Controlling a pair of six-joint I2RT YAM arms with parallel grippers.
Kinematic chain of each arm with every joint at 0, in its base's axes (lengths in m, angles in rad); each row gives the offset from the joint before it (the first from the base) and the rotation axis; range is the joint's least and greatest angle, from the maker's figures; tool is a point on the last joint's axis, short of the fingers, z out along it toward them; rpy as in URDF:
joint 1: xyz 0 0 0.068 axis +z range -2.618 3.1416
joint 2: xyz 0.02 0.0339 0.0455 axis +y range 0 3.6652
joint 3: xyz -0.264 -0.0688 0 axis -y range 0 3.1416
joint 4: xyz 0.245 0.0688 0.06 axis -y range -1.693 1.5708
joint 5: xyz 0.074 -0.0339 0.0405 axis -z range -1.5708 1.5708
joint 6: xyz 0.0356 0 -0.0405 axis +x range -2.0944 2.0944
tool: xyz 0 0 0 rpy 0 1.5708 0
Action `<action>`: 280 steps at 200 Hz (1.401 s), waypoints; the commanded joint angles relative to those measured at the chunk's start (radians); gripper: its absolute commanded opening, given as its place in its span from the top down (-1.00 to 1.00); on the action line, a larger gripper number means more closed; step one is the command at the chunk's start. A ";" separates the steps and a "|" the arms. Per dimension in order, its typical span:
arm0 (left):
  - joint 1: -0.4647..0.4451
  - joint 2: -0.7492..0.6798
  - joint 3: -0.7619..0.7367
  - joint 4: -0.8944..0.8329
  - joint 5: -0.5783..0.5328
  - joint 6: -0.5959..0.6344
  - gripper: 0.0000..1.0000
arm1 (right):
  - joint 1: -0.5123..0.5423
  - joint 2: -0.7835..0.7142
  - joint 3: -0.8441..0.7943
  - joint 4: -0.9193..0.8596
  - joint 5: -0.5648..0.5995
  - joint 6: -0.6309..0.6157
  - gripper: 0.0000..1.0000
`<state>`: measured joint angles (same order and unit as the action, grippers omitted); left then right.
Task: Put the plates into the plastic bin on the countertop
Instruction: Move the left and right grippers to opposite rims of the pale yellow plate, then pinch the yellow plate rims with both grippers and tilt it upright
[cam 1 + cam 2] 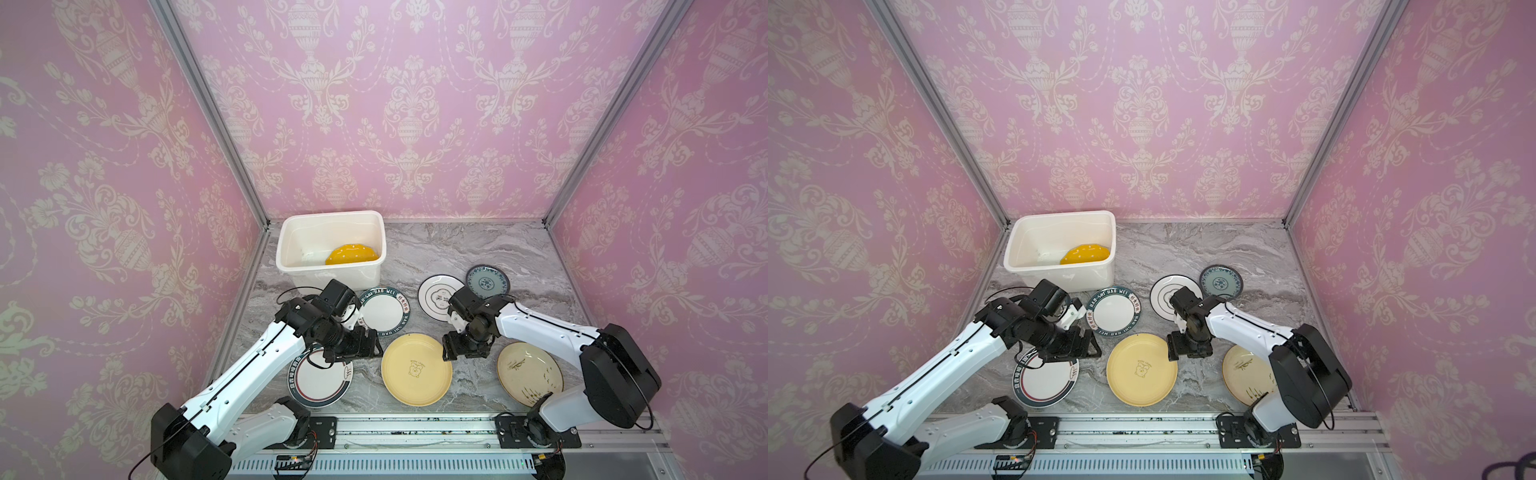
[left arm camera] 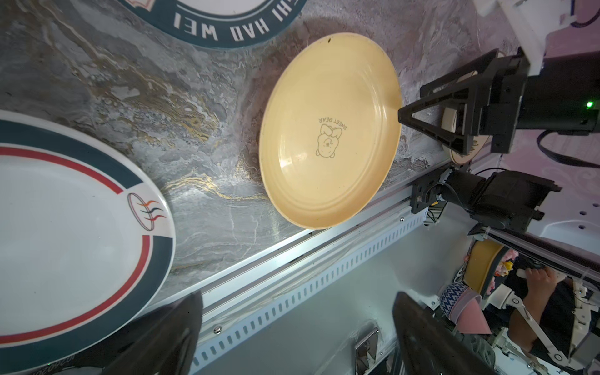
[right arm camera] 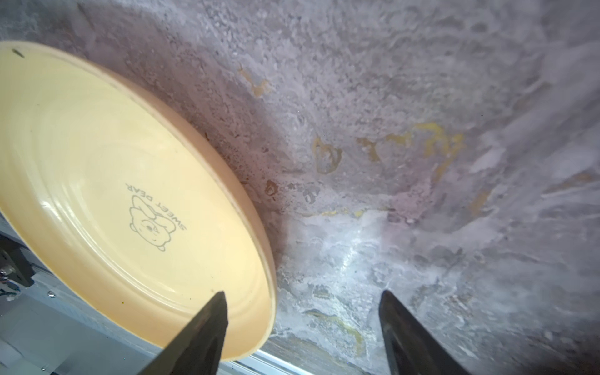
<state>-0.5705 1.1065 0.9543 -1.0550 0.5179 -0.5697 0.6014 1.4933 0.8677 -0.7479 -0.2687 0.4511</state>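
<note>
The white plastic bin (image 1: 286, 232) stands at the back left of the countertop (image 1: 478, 249) with a yellow dotted plate (image 1: 352, 254) leaning inside. A pale yellow bear plate (image 1: 415, 370) lies front centre. My right gripper (image 1: 449, 351) is open astride its right rim: in the right wrist view one finger (image 3: 207, 324) is over the plate (image 3: 130, 194), the other over bare stone. My left gripper (image 1: 372, 347) hangs open and empty (image 2: 297, 324) above the back edge of a white plate with red and dark bands (image 1: 318, 380).
A "HAO WEI" dark-rimmed plate (image 1: 384, 311), a white dark-rimmed plate (image 1: 438, 297) and a blue-patterned plate (image 1: 487, 281) lie mid-counter. A cream plate (image 1: 528, 372) sits under the right arm. Pink walls close three sides, with a metal rail (image 1: 415, 432) in front.
</note>
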 commanded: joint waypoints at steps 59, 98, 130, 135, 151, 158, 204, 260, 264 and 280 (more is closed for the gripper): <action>-0.076 0.161 -0.038 0.132 0.035 -0.164 -0.81 | -0.018 -0.012 -0.038 0.079 -0.154 0.081 -0.50; -0.081 0.186 -0.057 0.201 -0.008 -0.311 -0.84 | -0.028 -0.022 -0.047 0.108 -0.186 0.101 -0.54; -0.080 0.241 -0.063 0.187 -0.013 -0.345 -0.83 | -0.045 -0.012 -0.029 0.130 -0.223 0.119 -0.57; -0.081 0.253 -0.062 0.179 -0.012 -0.346 -0.83 | -0.047 -0.010 -0.028 0.135 -0.231 0.123 -0.58; -0.082 0.287 -0.051 0.170 -0.008 -0.372 -0.85 | -0.051 0.006 -0.026 0.151 -0.252 0.140 -0.59; -0.083 0.300 -0.054 0.183 -0.009 -0.398 -0.86 | -0.051 0.015 -0.024 0.154 -0.258 0.141 -0.59; -0.126 0.315 -0.170 0.397 -0.030 -0.658 -0.87 | -0.050 0.036 -0.033 0.152 -0.271 0.175 -0.59; -0.180 0.416 -0.166 0.561 0.006 -0.723 -0.87 | -0.052 0.051 -0.050 0.193 -0.317 0.180 -0.59; -0.180 0.423 -0.166 0.569 0.008 -0.726 -0.87 | -0.052 0.052 -0.050 0.195 -0.320 0.181 -0.59; -0.181 0.434 -0.181 0.612 0.013 -0.743 -0.85 | -0.052 0.055 -0.049 0.207 -0.329 0.185 -0.58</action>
<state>-0.7437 1.5196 0.7845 -0.5289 0.5186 -1.2568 0.5556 1.5368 0.8307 -0.5602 -0.5671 0.6224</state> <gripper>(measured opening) 0.933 0.793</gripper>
